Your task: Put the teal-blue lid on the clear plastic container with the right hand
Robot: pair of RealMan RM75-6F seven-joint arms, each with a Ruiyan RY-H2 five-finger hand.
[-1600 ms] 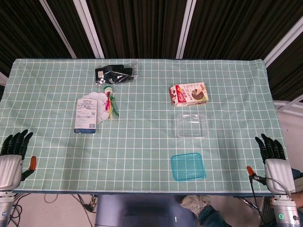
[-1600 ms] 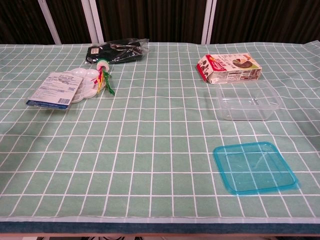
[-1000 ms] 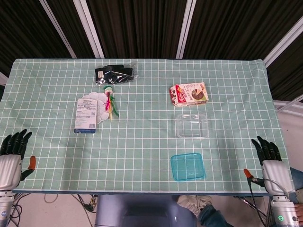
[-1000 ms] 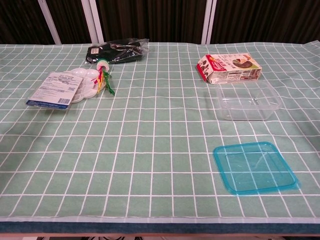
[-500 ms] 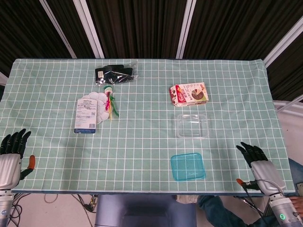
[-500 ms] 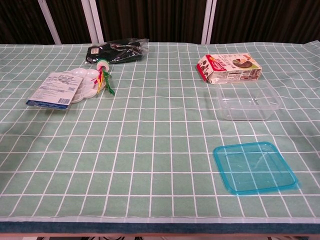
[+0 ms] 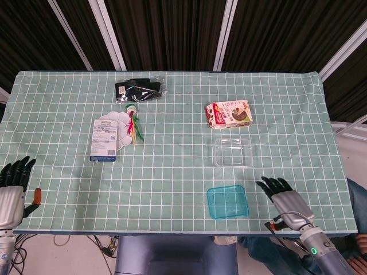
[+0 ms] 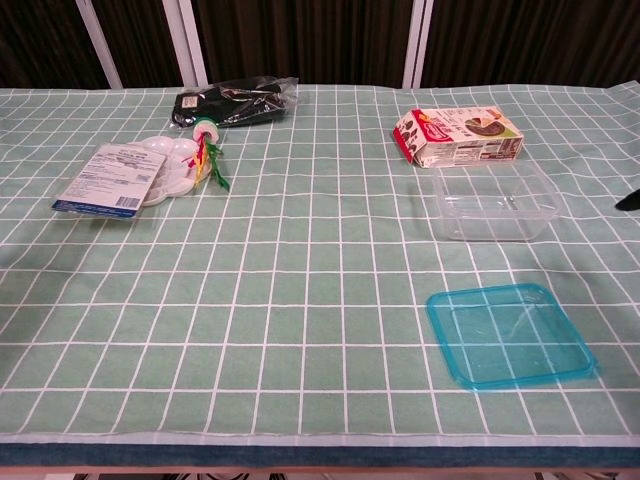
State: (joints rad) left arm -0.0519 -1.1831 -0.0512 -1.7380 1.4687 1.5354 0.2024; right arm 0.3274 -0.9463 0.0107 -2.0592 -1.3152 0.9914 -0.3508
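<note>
The teal-blue lid (image 7: 227,201) (image 8: 509,334) lies flat near the table's front edge. Just behind it stands the clear plastic container (image 7: 233,152) (image 8: 495,202), uncovered and with nothing inside. My right hand (image 7: 284,196) hovers over the front right of the table, to the right of the lid and apart from it, fingers spread and holding nothing. In the chest view only a dark fingertip (image 8: 630,199) shows at the right edge. My left hand (image 7: 11,189) hovers over the table's front left corner, fingers extended, holding nothing.
A red-and-white snack box (image 7: 229,113) (image 8: 456,136) lies behind the container. On the left are a white paint palette with a labelled card (image 7: 107,137) (image 8: 120,176), a bundle of coloured sticks (image 7: 134,122) and a black packet (image 7: 139,89) (image 8: 233,101).
My right hand has swung from over the table's right front corner leftward over the cloth, closer to the lid. The left hand, lid and container have not moved.
</note>
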